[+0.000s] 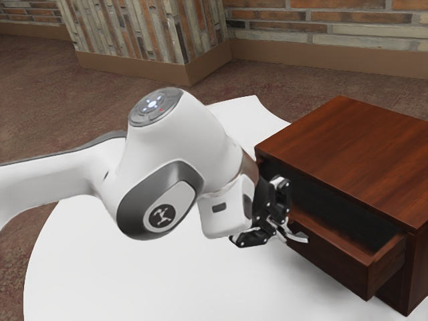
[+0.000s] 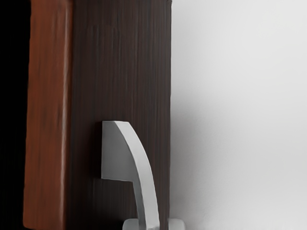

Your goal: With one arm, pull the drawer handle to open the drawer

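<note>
A dark red-brown wooden cabinet (image 1: 361,147) stands on the white table at the exterior view's right. Its drawer (image 1: 334,257) is partly slid out toward the arm, leaving a dark gap above the drawer front. A silver handle (image 1: 296,235) sticks out from the drawer front. My black gripper (image 1: 281,229) is at that handle, its fingers closed around it. In the wrist view the curved silver handle (image 2: 130,163) runs down to just under my hand, mounted on the dark drawer front (image 2: 120,72).
The round white table (image 1: 134,281) spreads out under and behind the arm. My bulky white arm (image 1: 174,174) comes in from the exterior view's left, close to the cabinet's front corner. Brick walls stand far behind.
</note>
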